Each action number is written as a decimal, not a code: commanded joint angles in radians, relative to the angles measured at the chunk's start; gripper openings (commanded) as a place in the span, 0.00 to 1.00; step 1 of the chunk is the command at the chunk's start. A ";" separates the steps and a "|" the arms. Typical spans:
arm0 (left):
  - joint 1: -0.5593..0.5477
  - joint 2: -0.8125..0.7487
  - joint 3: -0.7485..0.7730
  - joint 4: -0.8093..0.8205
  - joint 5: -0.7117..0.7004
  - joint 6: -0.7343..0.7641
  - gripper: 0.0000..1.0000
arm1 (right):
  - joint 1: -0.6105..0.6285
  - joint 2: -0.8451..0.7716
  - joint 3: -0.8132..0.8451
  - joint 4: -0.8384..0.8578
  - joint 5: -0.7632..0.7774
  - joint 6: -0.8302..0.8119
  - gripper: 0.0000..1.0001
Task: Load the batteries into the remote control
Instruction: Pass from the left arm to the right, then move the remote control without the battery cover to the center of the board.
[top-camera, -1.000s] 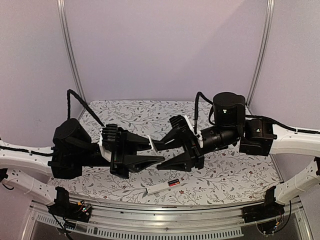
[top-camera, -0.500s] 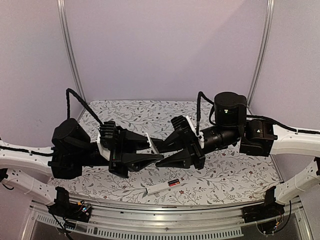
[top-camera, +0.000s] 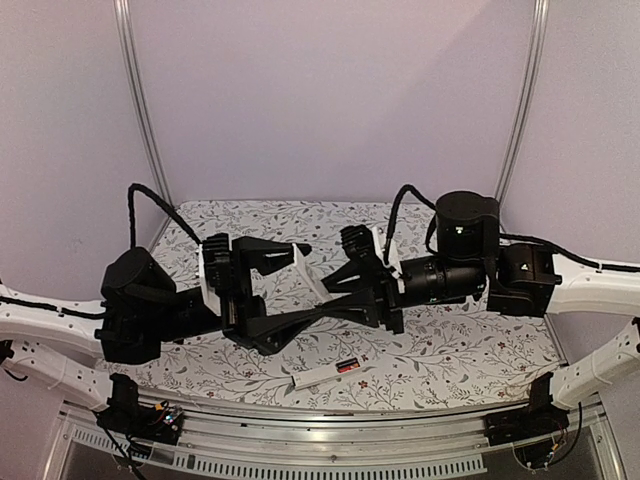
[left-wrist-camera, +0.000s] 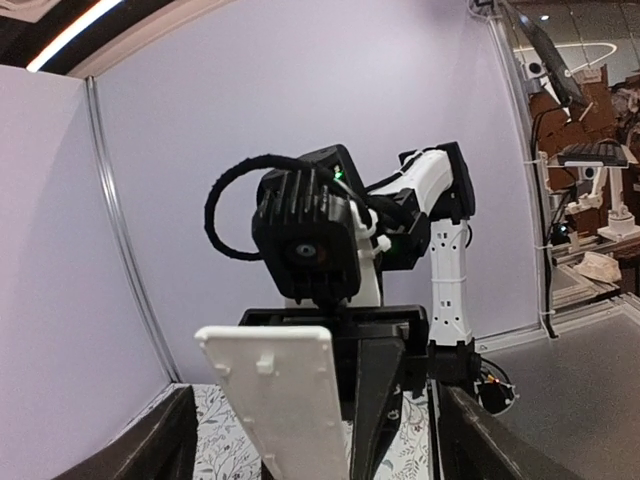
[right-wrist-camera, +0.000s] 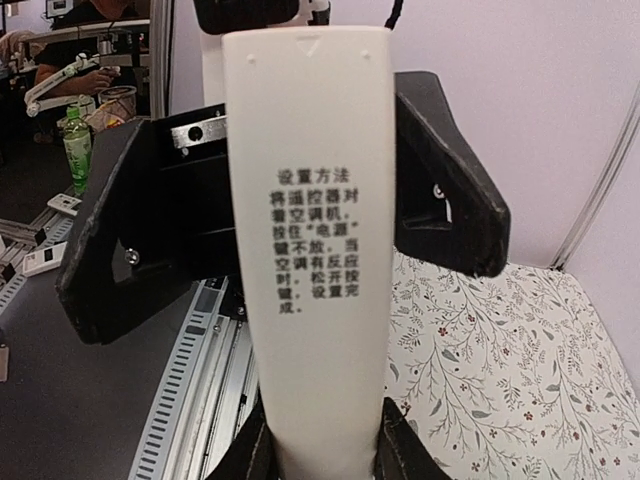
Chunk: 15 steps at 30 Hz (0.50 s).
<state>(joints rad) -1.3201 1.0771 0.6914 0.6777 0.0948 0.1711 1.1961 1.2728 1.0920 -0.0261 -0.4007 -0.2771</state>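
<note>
Right gripper (right-wrist-camera: 320, 452): jaws clamped on the lower end of the battery cover plate (right-wrist-camera: 310, 250), which is held in the air with its printed face toward the right wrist camera.
Left gripper (top-camera: 310, 280): jaws wide apart, one finger on each side of the plate. No contact is visible and it holds nothing.
Cover plate: thin white plastic with a block of Chinese text and a small arrow at the free end. The left wrist view shows small clips on the other face.
Remote control (top-camera: 315, 377): lies unheld on the flower-patterned table (top-camera: 450, 350) near the front edge, below both grippers and apart from them.
Batteries (top-camera: 348, 366): a red and a dark mark at the remote's right end, apparently lying in the compartment. They are too small to tell whether they are seated.
Handling, remote: judged light, rigid and smooth, so likely to slide when pushed. Take hold across the long edges, away from the open compartment.
Handling, batteries: judged small, hard and prone to rolling. Pinch them mid-body.
Handling, plate: judged light and slightly flexible, with fragile clips. Grip it by the edges and align it before pressing.
</note>
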 joint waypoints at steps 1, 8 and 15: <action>-0.010 -0.072 -0.055 -0.003 -0.120 -0.065 0.83 | -0.032 -0.027 -0.003 -0.103 0.112 0.019 0.18; -0.010 -0.203 -0.137 -0.204 -0.385 -0.258 0.80 | -0.135 -0.016 0.020 -0.315 0.171 0.011 0.17; -0.010 -0.079 -0.101 -0.642 -0.469 -0.422 0.90 | -0.282 0.009 0.035 -0.404 0.211 0.109 0.19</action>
<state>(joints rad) -1.3201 0.8993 0.5739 0.3683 -0.3103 -0.1280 0.9886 1.2652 1.0946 -0.3428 -0.2474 -0.2440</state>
